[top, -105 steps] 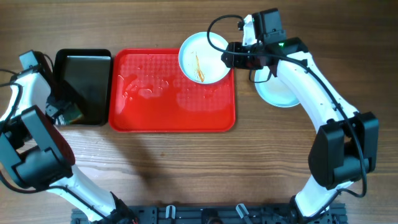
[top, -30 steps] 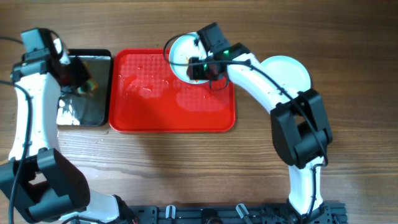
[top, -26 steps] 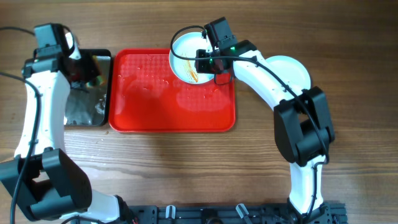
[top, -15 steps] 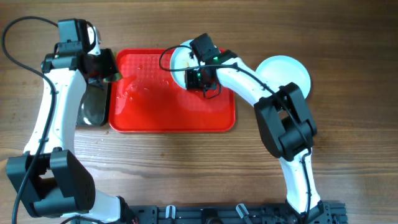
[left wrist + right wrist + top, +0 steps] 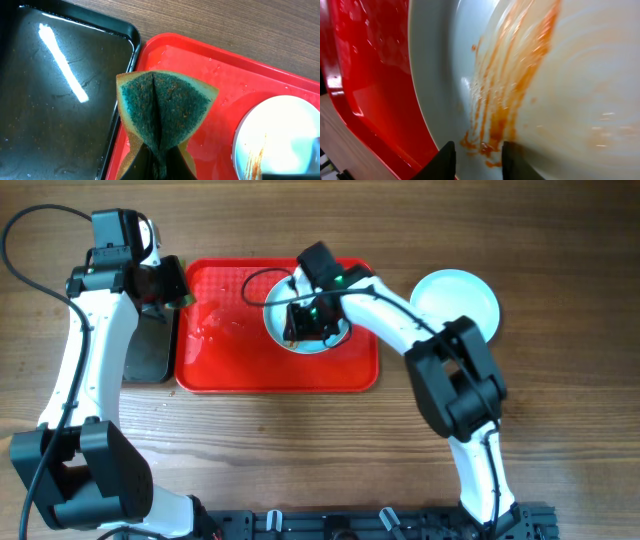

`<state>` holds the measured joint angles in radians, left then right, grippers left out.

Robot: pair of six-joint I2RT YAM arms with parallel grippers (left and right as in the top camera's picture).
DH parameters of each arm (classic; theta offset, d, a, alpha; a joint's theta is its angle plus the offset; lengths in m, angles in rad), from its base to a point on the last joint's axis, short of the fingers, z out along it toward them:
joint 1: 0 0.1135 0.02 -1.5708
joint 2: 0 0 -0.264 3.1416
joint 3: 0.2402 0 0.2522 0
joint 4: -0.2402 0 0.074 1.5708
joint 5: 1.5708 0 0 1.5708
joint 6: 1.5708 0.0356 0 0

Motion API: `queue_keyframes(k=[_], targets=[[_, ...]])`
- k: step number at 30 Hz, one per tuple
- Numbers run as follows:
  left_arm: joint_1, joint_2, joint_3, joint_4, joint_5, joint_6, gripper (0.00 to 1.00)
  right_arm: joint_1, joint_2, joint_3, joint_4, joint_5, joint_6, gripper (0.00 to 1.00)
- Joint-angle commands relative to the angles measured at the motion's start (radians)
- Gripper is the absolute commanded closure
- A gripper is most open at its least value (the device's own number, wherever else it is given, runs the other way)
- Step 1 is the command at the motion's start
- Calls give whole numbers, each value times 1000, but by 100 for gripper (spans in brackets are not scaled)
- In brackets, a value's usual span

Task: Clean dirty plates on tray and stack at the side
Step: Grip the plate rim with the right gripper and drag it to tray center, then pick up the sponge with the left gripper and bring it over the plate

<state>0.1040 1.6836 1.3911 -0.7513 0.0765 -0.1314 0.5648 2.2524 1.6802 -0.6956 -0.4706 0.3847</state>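
Note:
A white plate (image 5: pixel 305 338) smeared with orange sauce (image 5: pixel 512 95) lies on the red tray (image 5: pixel 230 365), right of its middle. My right gripper (image 5: pixel 303 317) hovers over the plate's inside, open, both fingertips (image 5: pixel 448 159) above the smeared surface and nothing between them. My left gripper (image 5: pixel 172 288) is shut on a folded green and yellow sponge (image 5: pixel 162 107), held over the tray's far left edge (image 5: pixel 150 55). A clean white plate (image 5: pixel 458 298) rests on the table to the right of the tray.
A black basin (image 5: pixel 148 350) with water (image 5: pixel 55 100) stands against the tray's left side. Water drops lie on the tray's left half (image 5: pixel 225 325). Bare wooden table (image 5: pixel 300 450) stretches in front of the tray.
The dirty plate has slid from the tray's far right corner toward its middle, with my right gripper on it. My left arm came from the basin to the tray's edge with the sponge.

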Motion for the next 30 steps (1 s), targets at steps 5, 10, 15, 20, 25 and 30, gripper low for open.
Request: queue_keyframes(k=[5,10,15,20,25,30], targets=[[-31,9,19,14,21,12,96,-208,-100,45,-30,67,38,44],[-94,78,19,42,25,12,96,-227,-99,27,-39,193,38,43],[-163,117,19,74,32,12,96,-217,-67,-13,-62,208,135,51],[-192,123,19,105,33,-20,96,-198,-33,-13,-51,167,185,83],[-192,137,19,109,65,-40,96,-113,-3,-13,5,160,179,92],[-192,148,17,109,65,-40,96,-61,16,-13,27,160,164,95]])
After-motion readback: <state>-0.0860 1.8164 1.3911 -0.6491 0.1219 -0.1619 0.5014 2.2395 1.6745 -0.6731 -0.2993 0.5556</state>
